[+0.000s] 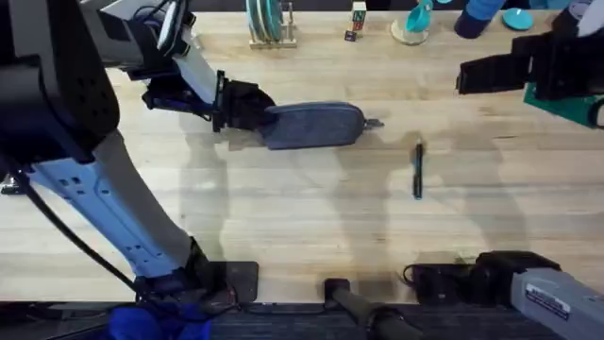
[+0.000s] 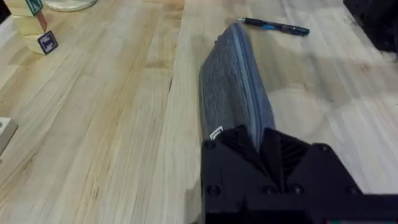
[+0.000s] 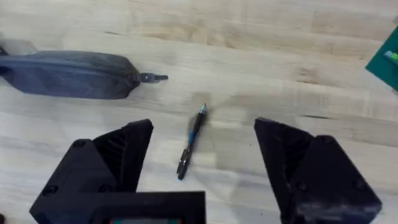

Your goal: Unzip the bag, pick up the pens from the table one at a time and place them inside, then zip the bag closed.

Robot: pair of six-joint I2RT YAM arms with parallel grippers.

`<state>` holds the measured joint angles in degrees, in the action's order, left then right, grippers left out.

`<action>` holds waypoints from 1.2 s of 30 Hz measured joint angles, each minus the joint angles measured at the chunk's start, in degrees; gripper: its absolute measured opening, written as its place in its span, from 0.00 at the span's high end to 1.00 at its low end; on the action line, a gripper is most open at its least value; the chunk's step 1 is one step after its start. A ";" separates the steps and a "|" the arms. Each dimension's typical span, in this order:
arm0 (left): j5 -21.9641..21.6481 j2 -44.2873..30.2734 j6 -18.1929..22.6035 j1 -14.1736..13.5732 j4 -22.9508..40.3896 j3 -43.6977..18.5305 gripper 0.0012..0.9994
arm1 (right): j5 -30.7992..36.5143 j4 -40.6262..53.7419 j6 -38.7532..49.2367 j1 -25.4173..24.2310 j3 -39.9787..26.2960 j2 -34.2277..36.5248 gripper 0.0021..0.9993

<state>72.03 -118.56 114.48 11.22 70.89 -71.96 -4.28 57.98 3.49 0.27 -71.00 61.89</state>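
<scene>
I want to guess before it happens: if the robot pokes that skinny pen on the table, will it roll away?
Probably a little. The pen looks thin and round, and it lies flat on the smooth wooden table, so a sideways nudge could roll it. It looks stiff and light, so the open right gripper above it should lift it easily, though such a narrow thing might slip.

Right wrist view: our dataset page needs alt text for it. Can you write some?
Two open black gripper fingers frame a thin dark pen lying on the light-wood table. Beyond it lies a blue-grey fabric pouch, zipped shut, its metal pull pointing toward the pen.
</scene>
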 joint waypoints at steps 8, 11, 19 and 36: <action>0.00 0.00 0.00 0.00 -0.20 0.00 0.96 | 0.01 0.57 0.37 0.04 0.00 0.00 0.00; 0.00 0.00 0.00 0.00 -0.22 0.00 0.96 | -0.01 0.57 1.31 0.04 0.00 0.00 0.00; -0.02 0.00 0.00 0.00 -0.73 0.00 0.96 | -0.20 1.50 11.05 0.00 0.00 0.00 0.00; 0.00 0.00 -0.01 0.00 -1.15 0.00 0.96 | -15.42 0.28 36.17 -4.97 -0.11 5.89 0.00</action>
<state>72.03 -118.56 114.47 11.22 69.75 -71.96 -19.70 58.25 39.66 -4.70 -71.11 67.78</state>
